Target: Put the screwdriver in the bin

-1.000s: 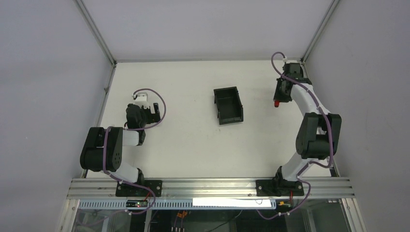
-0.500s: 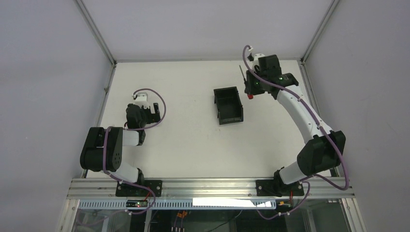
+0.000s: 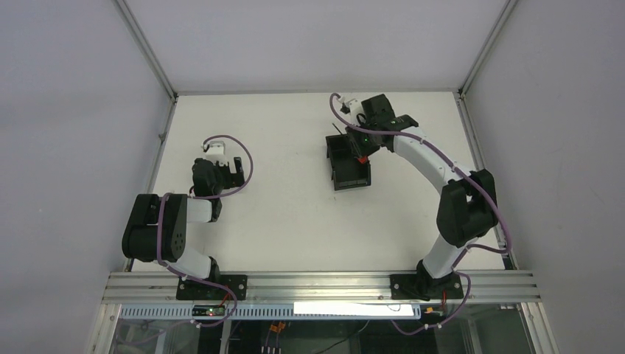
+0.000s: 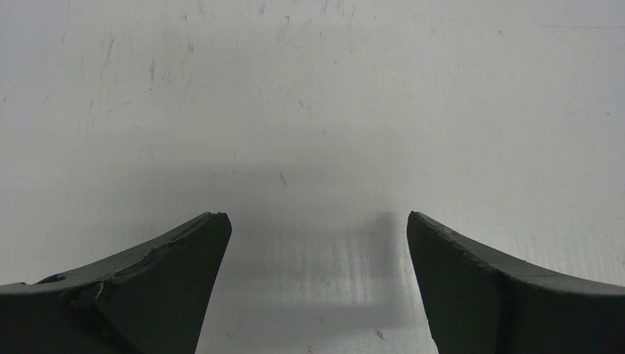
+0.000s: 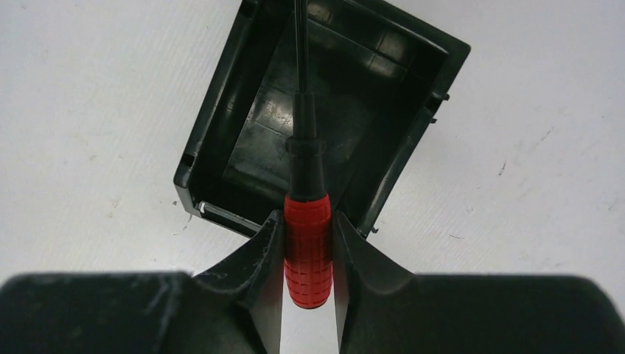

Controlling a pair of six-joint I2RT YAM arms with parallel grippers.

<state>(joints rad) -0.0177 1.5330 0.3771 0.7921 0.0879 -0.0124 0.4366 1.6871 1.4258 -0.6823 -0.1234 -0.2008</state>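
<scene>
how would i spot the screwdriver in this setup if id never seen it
Start at the white table, go to the black bin near its far middle, and find the right gripper above it. The screwdriver is pinched between that gripper's fingers, its thin dark shaft reaching over the bin. Its short red handle stands out against all the black.

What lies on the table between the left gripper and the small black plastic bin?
Nothing: in the top view only bare white table separates the left gripper from the bin.
</scene>
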